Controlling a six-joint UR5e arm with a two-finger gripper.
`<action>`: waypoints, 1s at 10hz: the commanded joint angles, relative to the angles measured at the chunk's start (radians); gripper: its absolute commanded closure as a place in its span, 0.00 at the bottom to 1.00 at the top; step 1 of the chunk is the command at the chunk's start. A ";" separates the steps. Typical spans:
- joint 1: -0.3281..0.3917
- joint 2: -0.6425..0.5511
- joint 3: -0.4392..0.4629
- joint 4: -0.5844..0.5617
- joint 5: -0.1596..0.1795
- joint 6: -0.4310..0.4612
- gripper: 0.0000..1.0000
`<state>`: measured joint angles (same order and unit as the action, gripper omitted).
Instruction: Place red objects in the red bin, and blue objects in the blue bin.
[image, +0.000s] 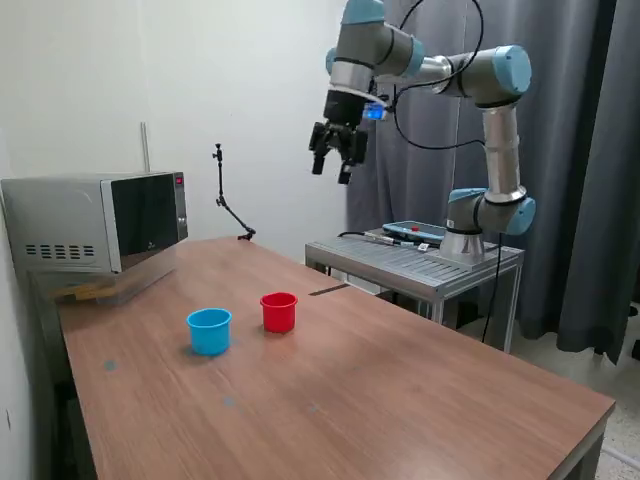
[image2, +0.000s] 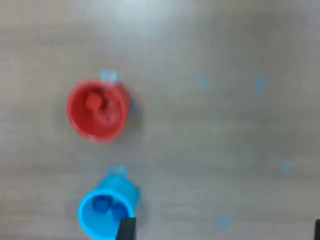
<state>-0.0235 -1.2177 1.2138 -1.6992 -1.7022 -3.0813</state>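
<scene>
End effector (image: 337, 160) high above desk (image: 400, 390), fingers spread, holding nothing. Red cup (image2: 97, 111) and blue cup (image2: 106, 210) far below it, side by side, near each other. Red cubes (image2: 93, 102) inside red cup; blue cubes (image2: 102, 204) inside blue cup, blurred.

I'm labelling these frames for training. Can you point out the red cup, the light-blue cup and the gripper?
red cup (image: 279, 314), exterior view, on its outer side wall.
light-blue cup (image: 209, 335), exterior view, on its outer side wall.
gripper (image: 331, 170), exterior view, between its fingertips, high above the table.
</scene>
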 joint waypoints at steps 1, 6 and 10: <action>0.014 -0.159 0.122 0.116 0.036 -0.020 0.00; -0.044 -0.408 0.415 0.118 0.059 -0.082 0.00; -0.046 -0.424 0.406 0.118 0.053 -0.083 0.00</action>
<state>-0.0678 -1.6372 1.6221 -1.5816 -1.6461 -3.1636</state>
